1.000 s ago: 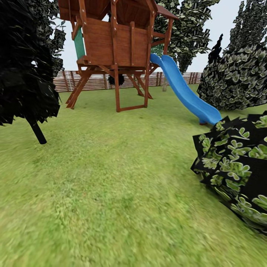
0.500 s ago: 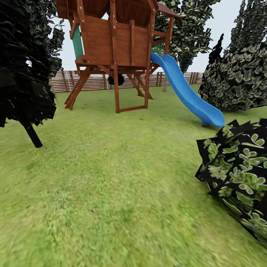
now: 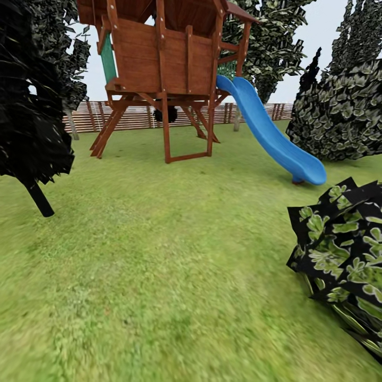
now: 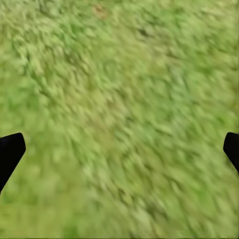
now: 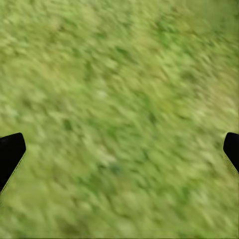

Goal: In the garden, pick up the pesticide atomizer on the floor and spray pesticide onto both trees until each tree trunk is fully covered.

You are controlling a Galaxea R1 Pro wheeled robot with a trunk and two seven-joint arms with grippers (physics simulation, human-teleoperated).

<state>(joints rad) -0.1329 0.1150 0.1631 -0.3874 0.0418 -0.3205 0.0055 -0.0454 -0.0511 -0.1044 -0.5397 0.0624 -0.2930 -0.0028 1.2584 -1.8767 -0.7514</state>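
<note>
The lawn [image 3: 159, 276] is taking up most of the head view, running back to a slatted wooden fence [image 3: 127, 116]. On it a wooden play tower [image 3: 164, 63] is standing with a blue slide [image 3: 270, 138] coming down toward the right. A dark-leaved tree [image 3: 26, 106] on a thin, leaning black stem is sitting at the left, a big leafy bush [image 3: 339, 116] is filling the right background, and a smaller dark bush [image 3: 345, 260] is crowding the near right corner. Taller trees [image 3: 270, 42] are rising behind the tower; whether these are the ones to be sprayed I cannot tell from here.

Judging by this, the robot is travelling across the garden and looking for its target: the spray bottle is nowhere among these things, and no paved ground is coming into sight, so the pick-up is not yet begun. The next move is calling for turning or driving until the stone patio comes into view, then finding the small bottle on it before lowering an arm.

Both arms appear to be hanging low with the wrists aimed at the ground, since each wrist view is looking at blurred grass. The left gripper [image 4: 119, 149] is showing its two dark fingertips [image 4: 10, 152] at opposite edges of its view, spread wide with nothing between them. The right gripper [image 5: 119, 149] is doing the same, its fingertips [image 5: 10, 152] far apart and holding nothing.
</note>
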